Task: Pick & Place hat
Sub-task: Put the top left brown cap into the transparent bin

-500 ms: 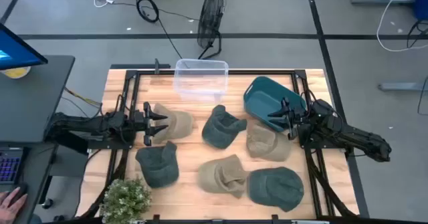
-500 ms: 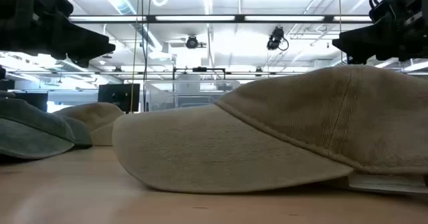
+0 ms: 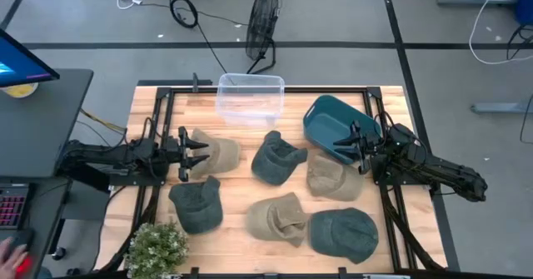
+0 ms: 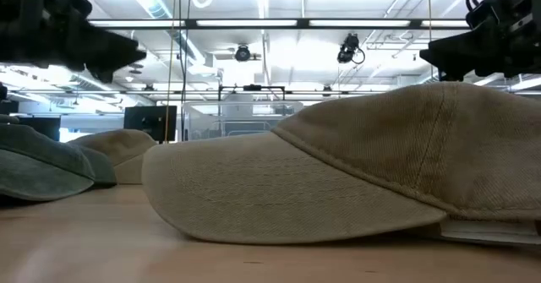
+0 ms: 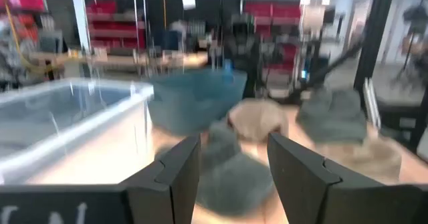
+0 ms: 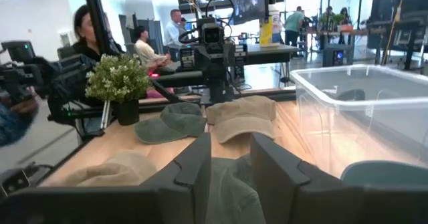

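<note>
Left pincer [image 3: 198,152]: hovering with fingers parted over the tan cap [image 3: 218,153] at the bench's [image 3: 241,141] left side, gripping nothing.
Right pincer [image 3: 346,141]: waiting open and empty beside the teal bin [image 3: 326,122].
Clear tub [image 3: 250,98]: sitting at the far edge.

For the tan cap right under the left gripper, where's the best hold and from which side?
Probably the crown of the tan cap, from straight above. The open left gripper hangs at the cap's left edge, and the soft domed crown should pinch between its fingers, whereas a brim lying flat on the table leaves little to get under. The right gripper waits by the teal bin.
</note>
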